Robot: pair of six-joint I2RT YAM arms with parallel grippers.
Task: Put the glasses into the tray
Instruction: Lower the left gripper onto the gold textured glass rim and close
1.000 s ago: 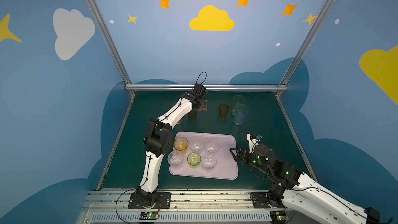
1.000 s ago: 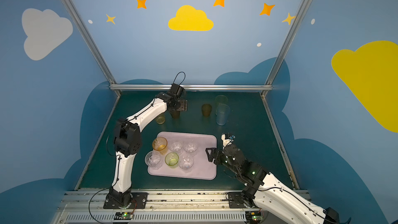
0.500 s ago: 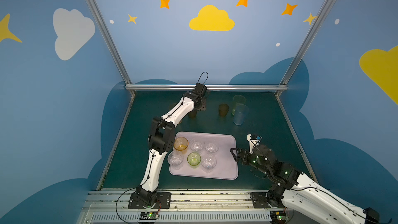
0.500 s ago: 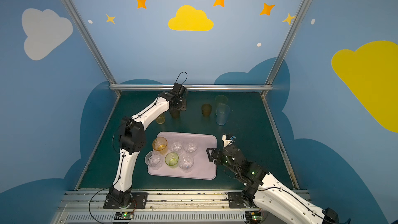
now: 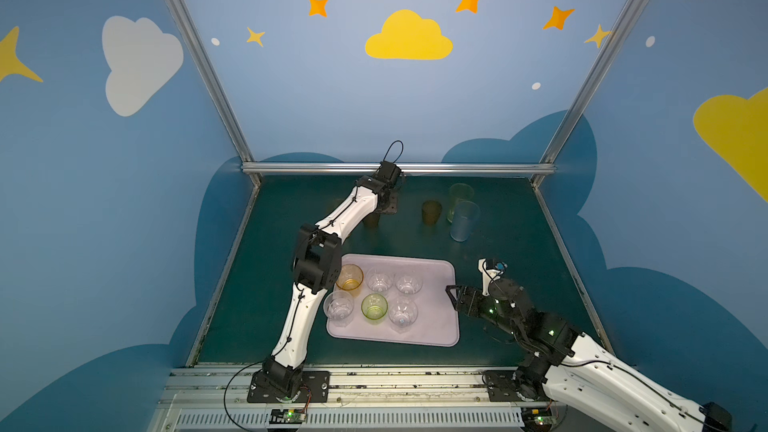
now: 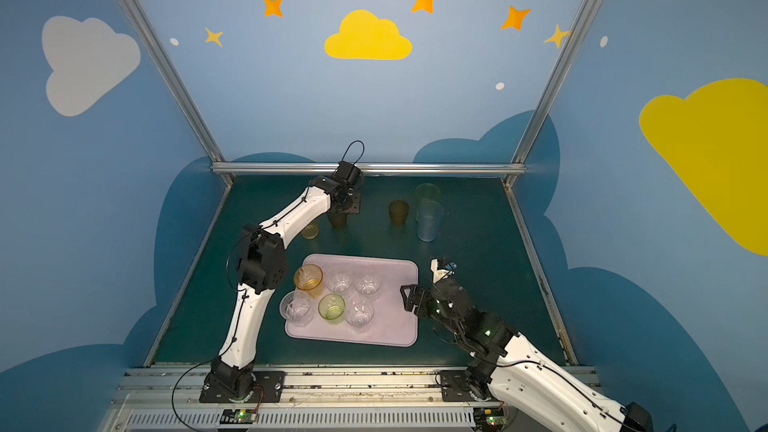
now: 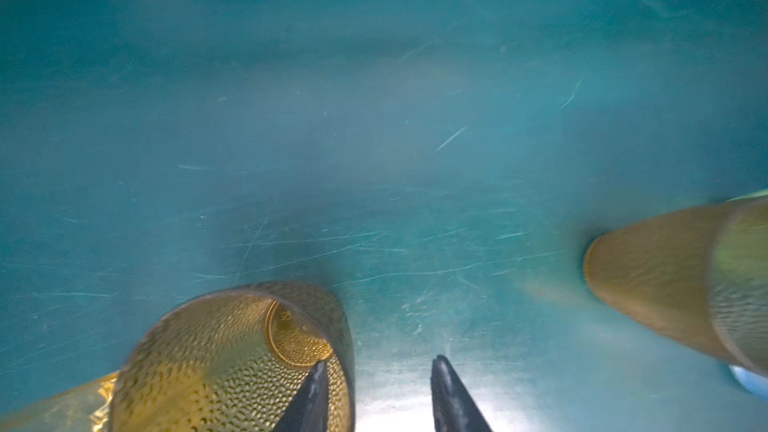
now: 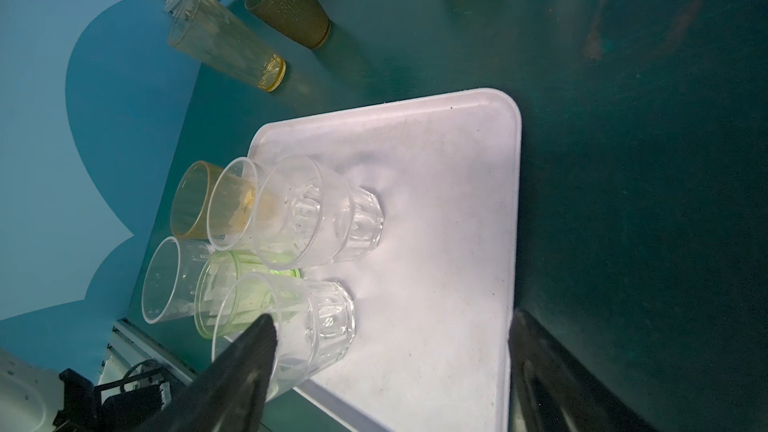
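Dark green counter (image 5: 270, 243), surface scratched. Lilac-pink tray (image 5: 436, 326) flat on it, front centre. Five glasses upright directly on counter behind tray:
- tall yellow glass (image 6: 309, 229) at back left
- brown glass (image 5: 371, 220) just beside it
- second brown glass (image 5: 431, 212) mid-back, well apart from first
- tall green glass (image 5: 459, 197) and tall blue glass (image 5: 464, 221) close together at back right, blue one nearer tray
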